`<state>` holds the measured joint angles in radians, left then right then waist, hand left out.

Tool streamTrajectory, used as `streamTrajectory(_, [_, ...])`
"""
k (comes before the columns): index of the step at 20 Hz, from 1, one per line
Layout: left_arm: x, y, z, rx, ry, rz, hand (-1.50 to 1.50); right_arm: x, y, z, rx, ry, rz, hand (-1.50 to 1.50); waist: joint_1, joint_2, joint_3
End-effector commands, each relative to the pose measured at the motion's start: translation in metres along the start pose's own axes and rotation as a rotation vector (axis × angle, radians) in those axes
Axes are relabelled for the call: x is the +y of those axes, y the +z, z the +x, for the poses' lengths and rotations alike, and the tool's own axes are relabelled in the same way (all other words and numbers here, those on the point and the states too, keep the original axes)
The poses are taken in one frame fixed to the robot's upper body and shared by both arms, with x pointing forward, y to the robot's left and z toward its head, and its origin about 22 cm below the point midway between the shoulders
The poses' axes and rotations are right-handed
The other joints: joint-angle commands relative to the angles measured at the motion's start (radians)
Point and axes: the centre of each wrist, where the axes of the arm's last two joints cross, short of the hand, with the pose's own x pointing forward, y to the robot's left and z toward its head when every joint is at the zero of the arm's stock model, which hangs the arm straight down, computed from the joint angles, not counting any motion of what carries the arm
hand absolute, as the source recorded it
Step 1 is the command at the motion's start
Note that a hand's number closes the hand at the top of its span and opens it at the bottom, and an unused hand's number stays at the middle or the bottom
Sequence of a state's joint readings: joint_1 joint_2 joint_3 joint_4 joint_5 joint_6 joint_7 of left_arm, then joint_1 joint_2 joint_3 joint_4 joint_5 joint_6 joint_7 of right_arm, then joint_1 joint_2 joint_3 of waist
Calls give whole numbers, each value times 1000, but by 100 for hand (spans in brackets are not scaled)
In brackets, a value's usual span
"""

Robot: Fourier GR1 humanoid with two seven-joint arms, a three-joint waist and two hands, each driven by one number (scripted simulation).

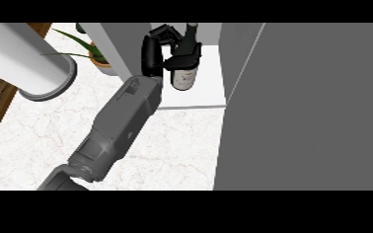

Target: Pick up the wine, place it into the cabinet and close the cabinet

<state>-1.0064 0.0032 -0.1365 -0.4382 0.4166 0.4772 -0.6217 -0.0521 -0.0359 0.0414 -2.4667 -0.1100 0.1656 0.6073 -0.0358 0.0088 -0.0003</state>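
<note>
I have the wine bottle in my left hand, fingers curled round its body near the shoulder; the pick-up looks done. The bottle hangs inside the open cabinet, over its white floor, between the grey side walls; whether its base touches down I cannot tell. The cabinet door stands wide open at the right. Left to do, as I judge it: set the bottle down, let go, pull out, shut the door. My right hand is out of sight.
</note>
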Motion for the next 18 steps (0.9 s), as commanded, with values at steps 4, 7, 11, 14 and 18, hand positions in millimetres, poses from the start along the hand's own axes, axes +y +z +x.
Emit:
streamTrajectory(4, [5, -11, -2, -24, -10, 28, 150, 8, 12, 3, -48, -72, 21, -150, -9, 4, 0])
streamTrajectory(7, [16, -17, -2, -4, 2, 34, 150, 4, 18, 14, -59, -56, 47, -150, -10, 4, 0])
streamTrajectory(11, [9, -13, -5, 73, 103, 87, 150, 4, 4, 8, -48, -77, 47, -150, -8, 6, 0])
streamTrajectory(14, [3, -16, 0, 100, 125, 108, 150, 6, 12, 14, -40, -44, 62, -150, -20, 6, 0])
streamTrajectory(18, [13, -14, -7, 97, 135, 98, 150, 10, 10, 13, -55, -75, 45, -150, -19, 9, -1])
